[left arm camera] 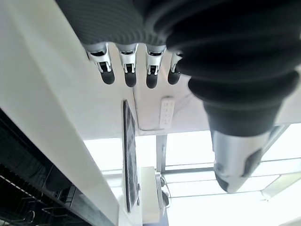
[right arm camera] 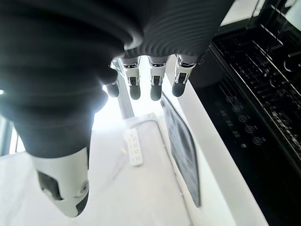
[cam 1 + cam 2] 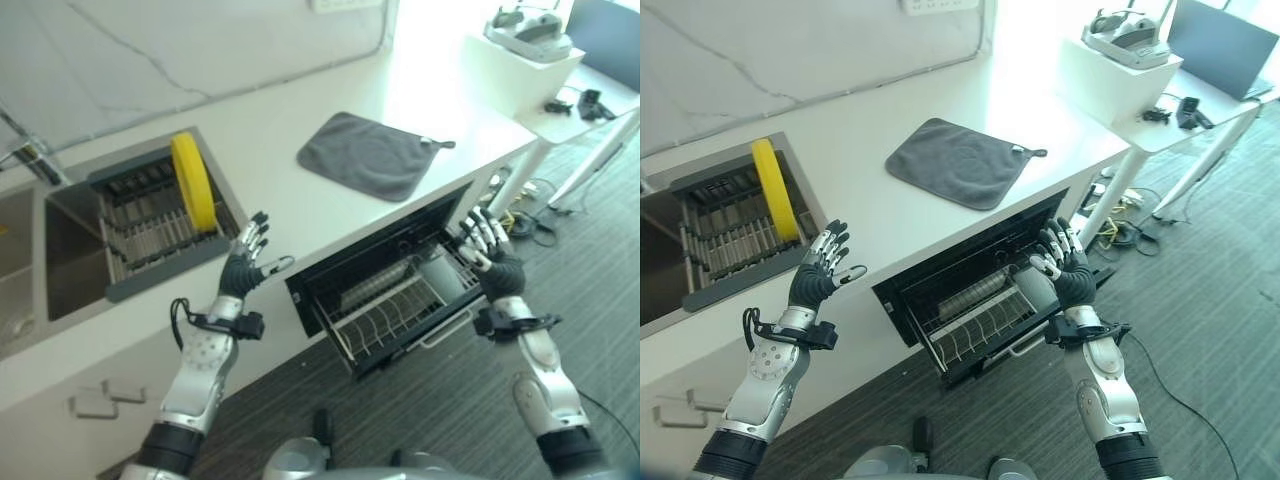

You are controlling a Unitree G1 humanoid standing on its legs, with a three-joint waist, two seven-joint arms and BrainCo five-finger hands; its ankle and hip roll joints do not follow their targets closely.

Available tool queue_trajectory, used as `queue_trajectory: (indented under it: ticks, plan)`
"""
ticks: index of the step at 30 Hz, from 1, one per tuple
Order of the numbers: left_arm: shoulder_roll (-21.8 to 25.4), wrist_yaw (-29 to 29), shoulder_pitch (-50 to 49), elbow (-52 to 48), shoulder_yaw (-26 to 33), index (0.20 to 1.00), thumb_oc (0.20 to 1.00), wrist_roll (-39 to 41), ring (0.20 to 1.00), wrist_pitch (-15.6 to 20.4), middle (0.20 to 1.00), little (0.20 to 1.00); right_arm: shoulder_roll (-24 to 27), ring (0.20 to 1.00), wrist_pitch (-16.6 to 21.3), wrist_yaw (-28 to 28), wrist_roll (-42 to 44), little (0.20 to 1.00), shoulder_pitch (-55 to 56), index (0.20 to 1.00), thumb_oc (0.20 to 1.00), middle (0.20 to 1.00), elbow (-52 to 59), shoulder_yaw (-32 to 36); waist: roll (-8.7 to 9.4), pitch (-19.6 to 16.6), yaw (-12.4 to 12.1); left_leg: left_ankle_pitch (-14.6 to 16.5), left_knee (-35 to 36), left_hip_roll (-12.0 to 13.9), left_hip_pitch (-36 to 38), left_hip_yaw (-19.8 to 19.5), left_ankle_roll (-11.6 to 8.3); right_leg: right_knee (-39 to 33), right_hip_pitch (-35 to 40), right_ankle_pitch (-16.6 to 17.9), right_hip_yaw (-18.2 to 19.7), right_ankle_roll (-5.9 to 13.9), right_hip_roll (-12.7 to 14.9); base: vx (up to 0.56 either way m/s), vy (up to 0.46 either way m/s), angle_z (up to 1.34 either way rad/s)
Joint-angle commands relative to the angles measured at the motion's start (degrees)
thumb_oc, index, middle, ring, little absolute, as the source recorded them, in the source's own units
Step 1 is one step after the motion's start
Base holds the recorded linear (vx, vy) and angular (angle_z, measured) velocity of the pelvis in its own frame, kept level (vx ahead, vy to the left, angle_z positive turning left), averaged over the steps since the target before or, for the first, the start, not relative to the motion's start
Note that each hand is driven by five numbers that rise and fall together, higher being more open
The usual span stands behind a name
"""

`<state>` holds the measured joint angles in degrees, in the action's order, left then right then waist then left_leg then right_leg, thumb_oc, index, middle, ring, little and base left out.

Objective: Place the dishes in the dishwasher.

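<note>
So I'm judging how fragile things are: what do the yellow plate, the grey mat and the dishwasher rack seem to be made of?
Yellow plate: probably plastic, though glazed ceramic is possible; smooth, evenly coloured, faintly shiny.
Grey mat: soft fabric; matte, fuzzy surface with a hanging loop.
Dishwasher rack: metal wire, likely light-coated; thin pale tines in rows.

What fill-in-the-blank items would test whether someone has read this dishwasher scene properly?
1. The yellow plate stands on edge in the drying rack set in the ____.
2. The grey cloth lies flat on the white ____.
3. The dishwasher rack is pulled ____ below the counter.
4. The left hand and right hand both have open fingers and hold ____.

Missing words: sink; counter; out; nothing
</note>
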<state>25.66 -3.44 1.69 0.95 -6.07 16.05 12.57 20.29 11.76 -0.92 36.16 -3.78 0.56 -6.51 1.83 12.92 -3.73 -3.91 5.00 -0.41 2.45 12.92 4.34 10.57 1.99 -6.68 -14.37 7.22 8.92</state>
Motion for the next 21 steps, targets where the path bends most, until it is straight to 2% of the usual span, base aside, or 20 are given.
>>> queue_trajectory:
  ticks: [1, 2, 4, 6, 8, 9, 10, 11, 12, 14, 15, 16, 17, 20, 21]
  plan:
    - [1.11, -0.65, 0.52, -0.71, 2.94, 1.000, 1.000, -1.41, 1.000, 2.69, 1.000, 1.000, 0.60, 1.000, 1.39, -0.91, 0.77, 1.000, -1.32, 1.000, 1.000, 1.000, 2.75, 1.17, -2.16, -1.95, -0.01, -0.40, -0.84, 2.18, 0.28, -5.74, -4.98, -1.14, 0.43, 4.00, 1.39, -1.52, -3.40, 0.01, -0.175, -0.34]
    - [1.05, -0.44, 0.43, -0.76, 2.93, 1.000, 1.000, -1.23, 1.000, 2.58, 1.000, 1.000, 0.66, 1.000, 1.01, -0.78, 0.63, 1.000, -1.24, 1.000, 1.000, 1.000, 2.78, 1.22, -2.09, -1.98, 0.05, -0.48, -1.08, 2.16, 0.21, -5.87, -5.10, -2.00, 0.80, 4.15, 1.33, -1.63, -3.57, 0.00, -0.116, -0.04]
    - [0.21, 0.40, -2.01, -2.30, 3.13, 1.000, 1.000, -1.09, 1.000, 3.51, 1.000, 1.000, 1.71, 1.000, -0.28, -0.33, -0.27, 1.000, -0.33, 1.000, 1.000, 1.000, 3.05, 1.49, -0.44, -1.16, -0.06, 2.71, -11.09, 0.87, -2.96, -10.20, -5.59, -4.61, 2.25, 5.47, 4.59, -2.66, -3.39, 0.00, -0.049, 0.27]
    - [-0.08, -0.19, -3.93, -4.13, 3.97, 1.000, 1.000, -1.39, 1.000, 3.51, 1.000, 1.000, 2.62, 1.000, -0.62, -1.02, 0.14, 1.000, -0.77, 1.000, 1.000, 1.000, 2.73, 1.59, -0.04, -0.94, -0.62, 4.09, -14.25, 0.58, -3.45, -14.24, -5.36, -4.60, 2.15, 5.67, 6.49, -2.88, -3.36, 0.00, 0.133, -0.14]
    - [0.28, 0.31, -4.05, -4.95, 3.83, 1.000, 1.000, -0.71, 1.000, 3.84, 1.000, 1.000, 3.07, 1.000, 0.49, 0.04, 0.26, 1.000, -1.22, 1.000, 1.000, 1.000, 2.60, 2.60, -0.79, -1.04, 0.33, 2.89, -10.68, 5.27, -1.57, -13.30, -6.57, -2.37, 1.45, 3.91, 6.40, -2.91, -3.04, -0.02, 0.406, -0.65]
    - [0.38, 0.02, -3.09, -4.56, 3.01, 1.000, 1.000, -0.52, 1.000, 3.70, 1.000, 1.000, 3.27, 1.000, 1.14, 0.72, -0.11, 1.000, -0.84, 1.000, 1.000, 1.000, 3.08, 3.08, -1.31, -1.00, 1.01, 1.71, -8.23, 7.23, -0.50, -14.28, -7.66, -1.18, 1.36, 2.96, 7.08, -2.41, -2.29, 0.02, 0.546, -0.15]
    - [0.33, -0.22, -2.16, -4.19, 2.32, 1.000, 1.000, -0.34, 1.000, 3.51, 1.000, 1.000, 3.77, 1.000, 1.12, 1.05, -0.07, 1.000, -0.68, 1.000, 1.000, 1.000, 3.51, 3.56, -1.67, -1.10, 1.49, 1.38, -7.02, 7.74, -0.08, -15.03, -8.13, -0.64, 1.13, 2.58, 7.46, -1.88, -1.49, 0.02, 0.660, 0.12]
    - [0.30, -0.34, -0.93, -3.99, 1.41, 1.000, 1.000, -0.58, 1.000, 3.42, 1.000, 1.000, 4.31, 1.000, 1.01, 1.72, -0.31, 1.000, -0.57, 1.000, 1.000, 1.000, 4.09, 4.17, -2.13, -1.16, 2.28, 1.28, -5.69, 8.11, 0.48, -14.17, -8.35, 0.11, 0.59, 2.30, 7.38, -1.11, -0.38, 0.02, 0.755, 0.07]
    - [0.59, 0.60, 0.64, -3.54, -0.13, 1.000, 1.000, -1.17, 1.000, 3.12, 1.000, 1.000, 4.64, 1.000, 1.12, 3.21, -0.86, 1.000, 0.59, 1.000, 1.000, 1.000, 4.49, 5.85, -2.81, -1.06, 3.81, 0.76, -4.63, 8.92, 1.06, -10.90, -8.71, 1.81, -0.07, 2.36, 6.74, -0.07, 2.03, 0.03, 0.675, -0.04]
    - [0.91, 1.07, 2.13, -3.44, -1.77, 1.000, 1.000, -1.63, 1.000, 2.39, 1.000, 1.000, 4.26, 1.000, 2.50, 3.99, 0.56, 1.000, 1.74, 1.000, 1.000, 1.000, 4.29, 6.93, -2.31, -0.76, 4.00, 1.72, -6.20, 7.41, 0.25, -11.12, -8.12, 0.66, 0.49, 4.91, 6.86, 1.41, 4.47, 0.04, 0.514, 0.40]
    - [1.15, 1.88, 2.76, -3.86, -2.26, 1.000, 1.000, -3.52, 1.000, 1.54, 1.000, 1.000, 2.97, 1.000, 3.56, 4.08, 0.30, 1.000, 2.60, 1.000, 1.000, 1.000, 3.96, 7.43, -1.64, -0.76, 3.94, 3.17, -6.58, 5.21, 0.58, -10.78, -6.66, -0.19, -0.45, 9.99, 7.34, 2.39, 7.04, 0.05, 0.443, 0.47]
    - [1.65, 1.57, 2.38, -4.37, -2.06, 1.000, 1.000, -3.22, 1.000, 1.27, 1.000, 1.000, 2.55, 1.000, 3.16, 3.56, 0.16, 1.000, 2.84, 1.000, 1.000, 1.000, 4.24, 7.57, -1.67, -0.77, 3.68, 3.51, -6.24, 4.47, 1.10, -9.86, -6.12, -0.05, -0.84, 11.55, 6.32, 2.48, 7.55, 0.03, 0.369, 0.15]
    - [2.13, 1.31, 1.17, -4.93, -0.96, 1.000, 1.000, -2.74, 1.000, 1.30, 1.000, 1.000, 1.49, 1.000, 2.91, 2.74, -0.15, 1.000, 2.77, 1.000, 1.000, 1.000, 4.25, 7.32, -1.87, -1.04, 2.65, 3.35, -5.39, 4.46, 1.62, -7.94, -5.73, 0.40, -0.81, 12.38, 3.57, 2.51, 7.56, -0.01, 0.186, -0.09]
    - [2.71, 1.09, 0.59, -5.45, 0.17, 1.000, 1.000, -2.61, 1.000, 1.39, 1.000, 1.000, 0.94, 1.000, 3.32, 1.87, 0.61, 1.000, 2.69, 1.000, 1.000, 1.000, 4.45, 6.50, -1.62, -1.24, 2.31, 3.79, -4.76, 3.83, 1.92, -6.45, -4.78, 1.03, -1.75, 10.29, 3.35, 2.46, 3.27, -0.04, 0.062, -0.65]
    - [2.63, 0.84, 0.43, -5.71, 0.90, 1.000, 1.000, -2.79, 1.000, 1.31, 1.000, 1.000, 0.86, 1.000, 3.13, 0.60, 0.79, 1.000, 2.64, 1.000, 1.000, 1.000, 4.33, 6.27, -1.11, -1.59, 1.54, 4.03, -4.96, 3.45, 1.66, -5.23, -4.67, -0.77, -0.41, 8.11, 0.19, 2.06, 1.97, -0.06, -0.012, -0.27]
